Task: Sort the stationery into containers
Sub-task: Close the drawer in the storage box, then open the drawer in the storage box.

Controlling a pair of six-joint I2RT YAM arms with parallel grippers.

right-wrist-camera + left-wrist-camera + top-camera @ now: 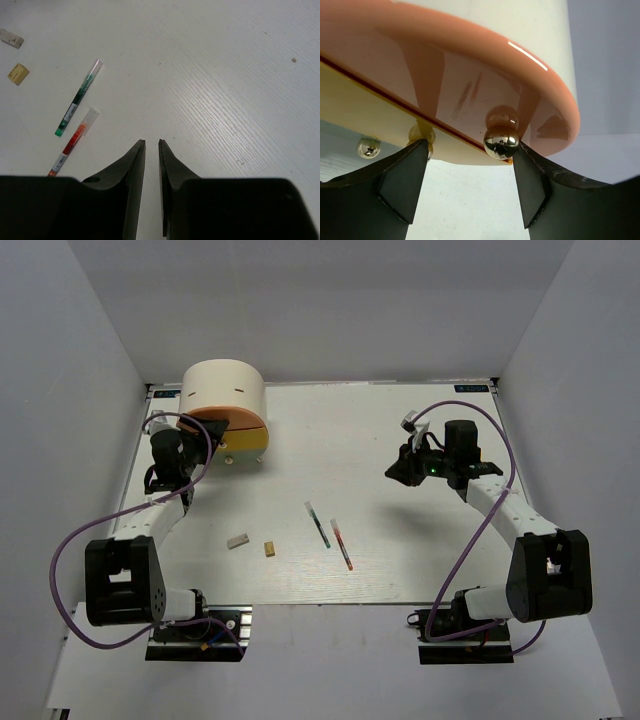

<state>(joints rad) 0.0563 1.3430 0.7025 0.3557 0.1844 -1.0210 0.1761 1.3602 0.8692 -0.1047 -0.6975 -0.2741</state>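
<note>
— Where do the containers stand?
— The cream drum (224,388) sits at the far left of the counter (420,540). The orange tray (470,85) and the yellow tray (365,115) beneath it sit shut in the drum.
— And the loose stationery?
— It lies left of the right pincer (152,145) and nearer the arm bases. The green pen (78,97) and the red pen (74,141) lie side by side, not touching. Farther left are the tan block (18,73) and the grey block (11,38).
— The surface, the room?
— A white counter with a fine grain, and plain white walls (320,300) on three sides.
— The pincers?
— The left one stands wide just under the orange tray's rim. The tray's shiny knob (501,141) sits between its fingers, close against one; I cannot tell whether they touch. It grips nothing. The right one hangs above bare counter, narrowed to a thin slit, with nothing in it.
</note>
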